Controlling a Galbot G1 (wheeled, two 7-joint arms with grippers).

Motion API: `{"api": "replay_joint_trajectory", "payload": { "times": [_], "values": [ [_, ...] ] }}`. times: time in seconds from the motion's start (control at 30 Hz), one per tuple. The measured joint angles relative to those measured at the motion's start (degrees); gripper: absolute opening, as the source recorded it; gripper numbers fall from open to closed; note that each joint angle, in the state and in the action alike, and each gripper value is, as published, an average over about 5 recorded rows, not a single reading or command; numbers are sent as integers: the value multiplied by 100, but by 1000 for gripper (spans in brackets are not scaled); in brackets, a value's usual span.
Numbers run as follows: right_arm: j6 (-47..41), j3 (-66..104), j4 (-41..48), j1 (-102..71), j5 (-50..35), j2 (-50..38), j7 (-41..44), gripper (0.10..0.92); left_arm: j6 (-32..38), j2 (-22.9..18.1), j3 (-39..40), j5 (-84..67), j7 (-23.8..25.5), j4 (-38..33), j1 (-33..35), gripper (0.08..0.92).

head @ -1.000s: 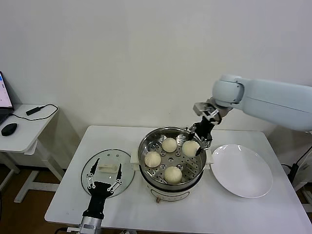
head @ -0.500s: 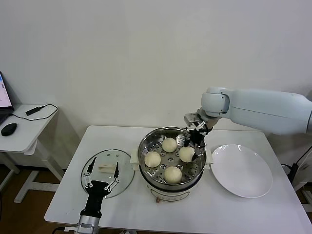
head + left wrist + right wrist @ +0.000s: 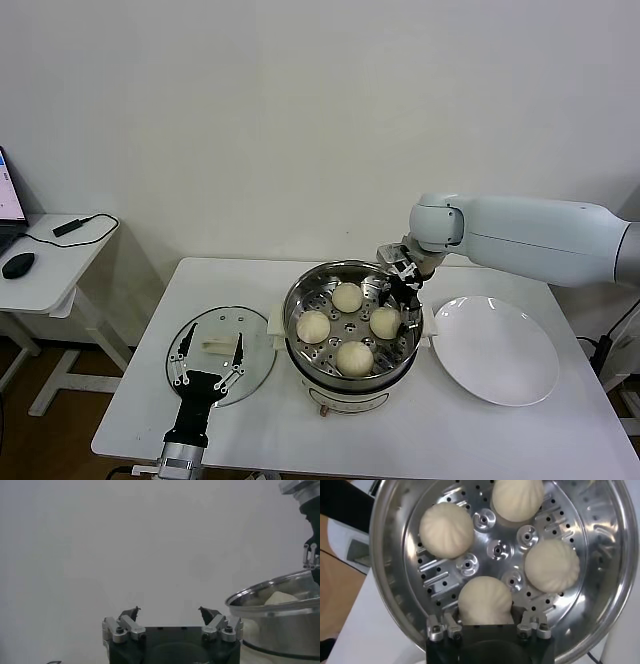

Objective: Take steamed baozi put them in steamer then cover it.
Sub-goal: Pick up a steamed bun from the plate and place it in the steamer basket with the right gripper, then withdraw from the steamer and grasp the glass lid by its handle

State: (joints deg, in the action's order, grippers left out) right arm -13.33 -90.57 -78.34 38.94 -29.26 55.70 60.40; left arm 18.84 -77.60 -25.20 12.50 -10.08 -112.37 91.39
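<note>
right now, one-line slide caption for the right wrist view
Right gripper open above the steamer, its fingers either side of one of four steamed baozi on the perforated tray.

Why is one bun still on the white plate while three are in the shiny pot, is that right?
Not quite. The white plate is bare; all four buns sit in the shiny pot. The head view shows the bare plate, and the right wrist view shows the four buns.
</note>
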Motion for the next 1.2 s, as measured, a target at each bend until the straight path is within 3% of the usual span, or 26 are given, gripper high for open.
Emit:
{"api": "replay_joint_trajectory", "payload": {
  "times": [0.37,0.53,0.67,1.0,1.2],
  "values": [
    [88,578,-258,22,-155,-401,70,823,-40,18,6,14,-3,-64,9,823],
    [339,1291,-465,-258,-425,-836,-393,823,-49,30,16,79,-9,-111,-3,823],
    [708,2078,-625,-843,-525,-1151,-1333,823,-75,64,14,155,-29,-169,-24,823],
    [1818,5063,-786,-3592,-432,-1289,-4807,823,-237,78,51,502,-153,-174,-163,823],
    [2422,7097,-814,-5515,-207,-1048,-6105,823,-286,144,3,754,-241,-91,-263,823]
  ]
}}
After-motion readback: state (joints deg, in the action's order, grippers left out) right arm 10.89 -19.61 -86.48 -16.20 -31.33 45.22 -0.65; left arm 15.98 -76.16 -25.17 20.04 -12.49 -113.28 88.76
